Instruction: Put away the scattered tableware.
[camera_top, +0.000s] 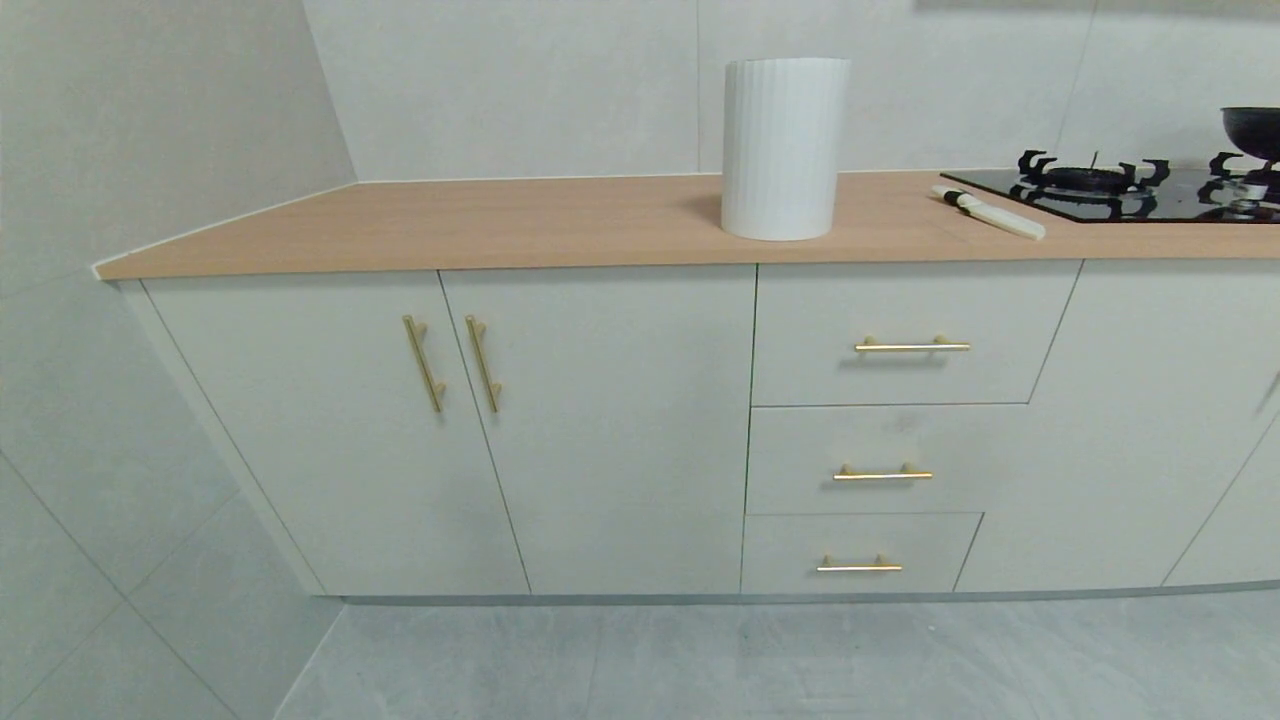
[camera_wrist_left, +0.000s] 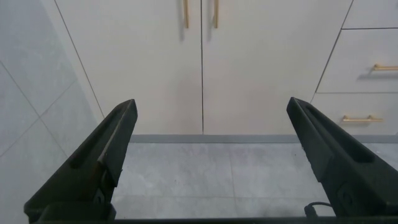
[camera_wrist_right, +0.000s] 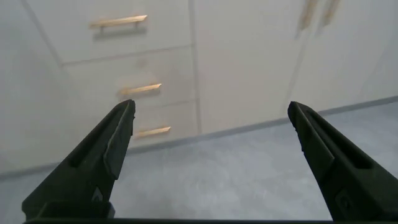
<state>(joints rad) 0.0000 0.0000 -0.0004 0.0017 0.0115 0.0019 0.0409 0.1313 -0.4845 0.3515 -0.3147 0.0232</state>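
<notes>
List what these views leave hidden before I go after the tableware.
- Head view: the wall of the white ribbed canister hides its inside and the worktop behind it.
- Head view: the right edge cuts off the black pan and the gas hob.
- Head view: the white-handled utensil is too small to name.
- All views: closed drawers and cabinet doors hide their contents.

Legible markings: none.
The cabinet fronts (camera_top: 600, 430), the worktop (camera_top: 500, 220) and the white ribbed container (camera_top: 780, 150) carry no readable text, label or number.
</notes>
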